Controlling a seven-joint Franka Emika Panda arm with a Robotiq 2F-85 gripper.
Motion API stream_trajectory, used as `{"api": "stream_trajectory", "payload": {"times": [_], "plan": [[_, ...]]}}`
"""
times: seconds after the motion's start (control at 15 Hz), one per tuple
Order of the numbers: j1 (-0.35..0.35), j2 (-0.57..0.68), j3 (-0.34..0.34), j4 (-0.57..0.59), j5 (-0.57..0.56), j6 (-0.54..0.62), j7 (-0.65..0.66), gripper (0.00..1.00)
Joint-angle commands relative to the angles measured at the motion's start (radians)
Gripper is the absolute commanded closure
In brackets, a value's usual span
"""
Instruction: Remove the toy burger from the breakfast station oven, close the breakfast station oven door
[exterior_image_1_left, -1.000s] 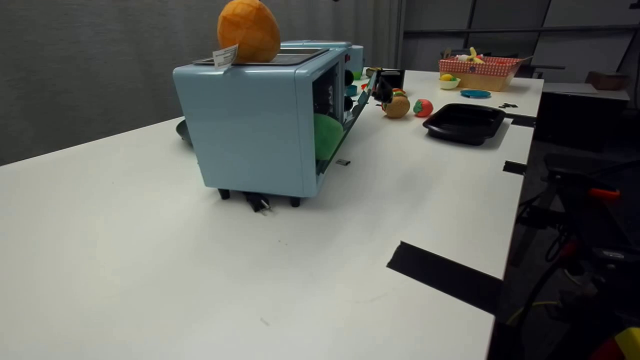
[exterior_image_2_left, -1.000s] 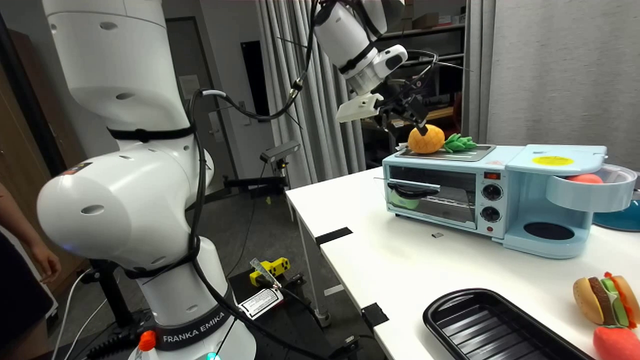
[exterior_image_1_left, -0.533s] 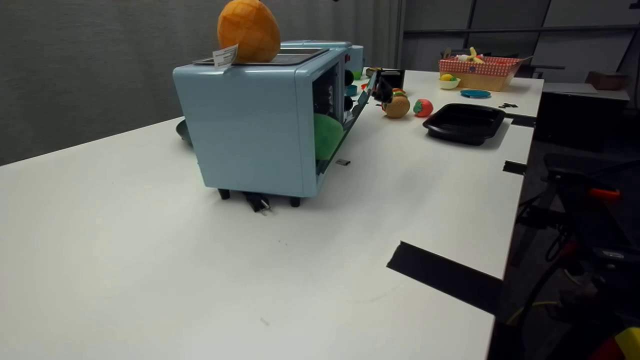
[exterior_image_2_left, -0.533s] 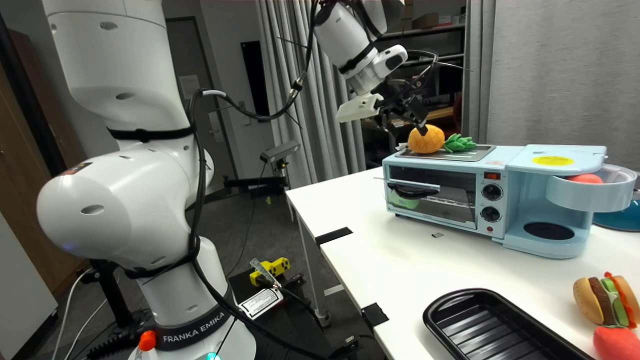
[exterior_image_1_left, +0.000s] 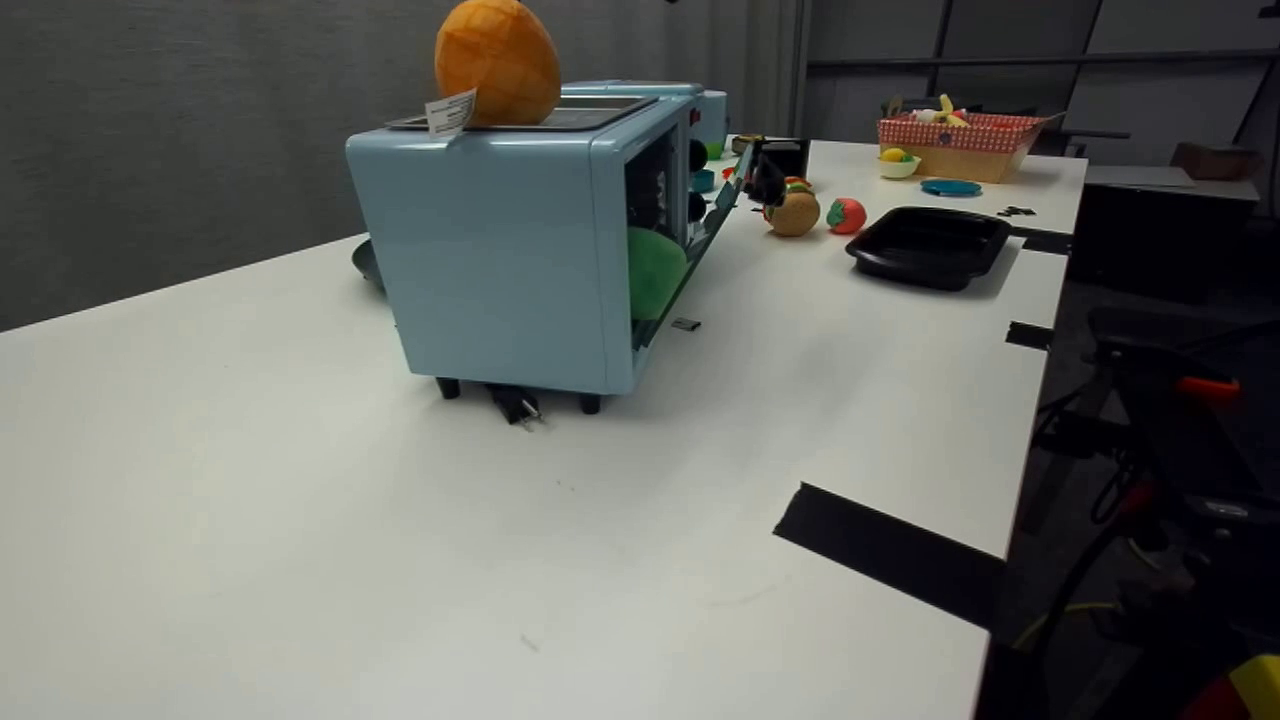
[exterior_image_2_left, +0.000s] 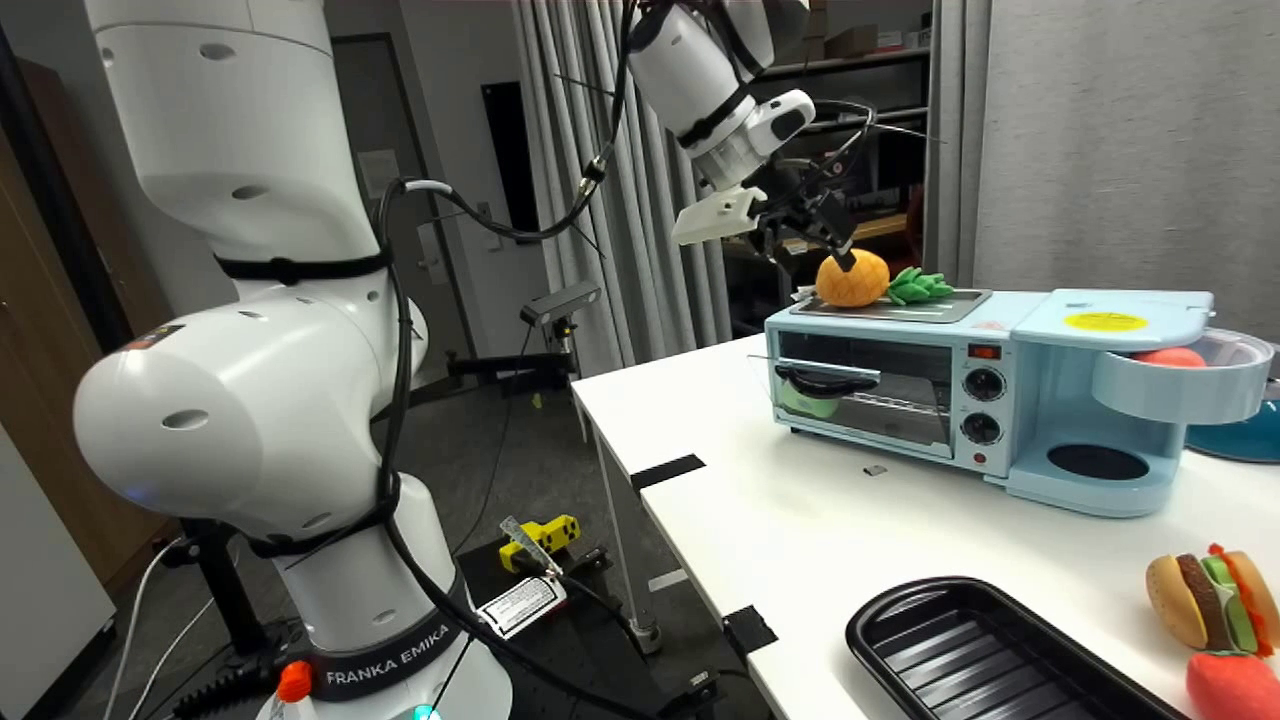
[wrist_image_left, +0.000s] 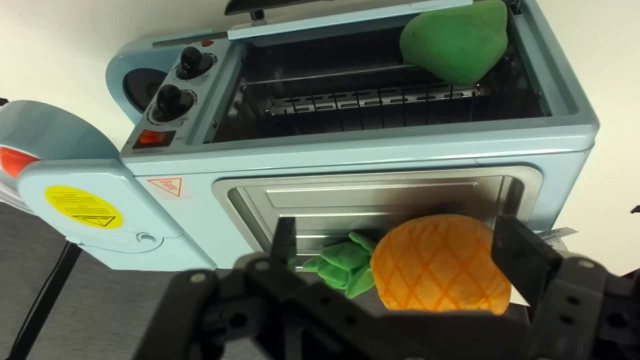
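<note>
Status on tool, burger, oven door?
Tool open, empty. Toy burger out, on table beside toy strawberry. Oven door partly open; green plush toy behind it may block closing.

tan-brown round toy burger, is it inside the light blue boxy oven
No, the toy burger lies on the white table, outside the light blue oven.

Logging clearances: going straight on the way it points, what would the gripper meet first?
Probably the plush pineapple on the metal tray atop the breakfast station oven; it lies ahead of the open gripper in the wrist view, though depth is unclear.
</note>
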Motion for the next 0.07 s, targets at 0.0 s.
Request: {"api": "stream_trajectory", "payload": {"times": [0.0], "plan": [[0.0,0.0,0.0,0.0,0.0,0.0,0.0,0.0]]}}
